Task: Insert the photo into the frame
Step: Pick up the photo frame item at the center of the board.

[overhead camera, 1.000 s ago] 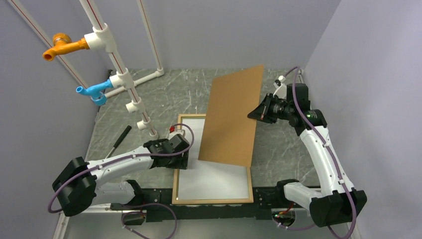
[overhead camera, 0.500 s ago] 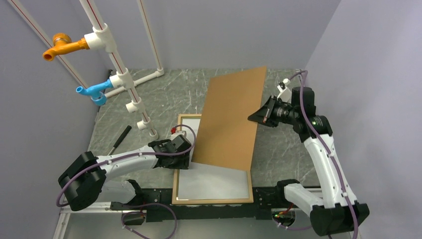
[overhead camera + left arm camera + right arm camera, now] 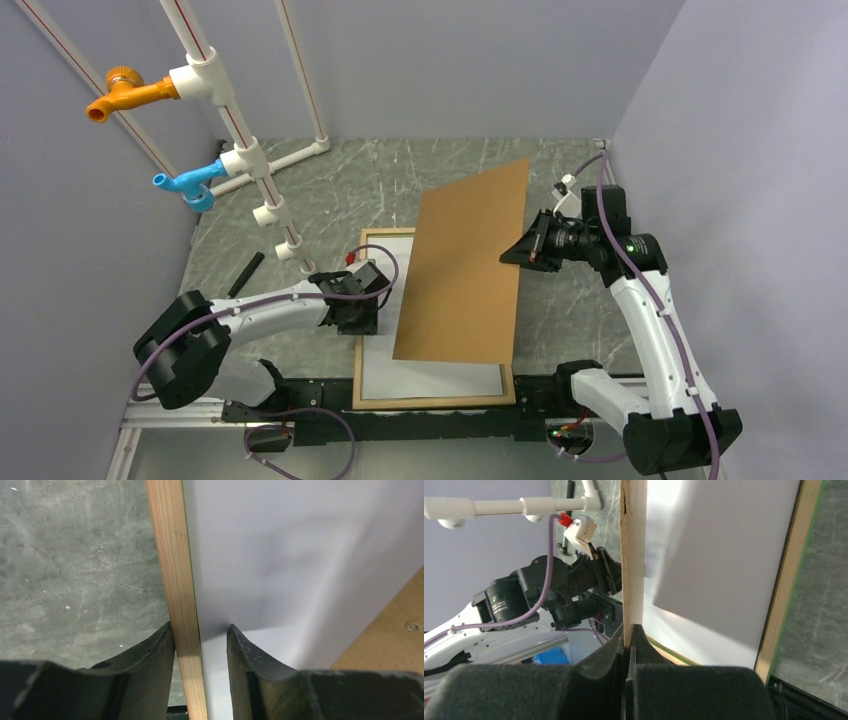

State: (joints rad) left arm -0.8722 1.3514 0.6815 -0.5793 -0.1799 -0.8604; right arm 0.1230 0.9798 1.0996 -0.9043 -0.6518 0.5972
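Observation:
The frame (image 3: 430, 403) lies flat on the table, pale wood face up. The photo (image 3: 430, 381) lies inside it with its plain white back up; the picture side is hidden. My left gripper (image 3: 361, 320) is open and straddles the frame's left rail (image 3: 175, 570), one finger outside it, the other on the photo's white back (image 3: 280, 545). My right gripper (image 3: 523, 251) is shut on the right edge of the brown backing board (image 3: 465, 270) and holds it tilted over the frame. In the right wrist view the board's edge (image 3: 633, 555) runs up from my shut gripper (image 3: 629, 632).
A white pipe stand (image 3: 262, 185) with an orange tap (image 3: 125, 92) and a blue tap (image 3: 188, 183) stands at the left. A black-handled hammer (image 3: 243, 274) lies on the table left of the frame. Grey walls close in left, back and right.
The right gripper has swung the backing board lower and nearer, so it covers more of the white sheet. The left gripper has shifted slightly along the frame's left rail.

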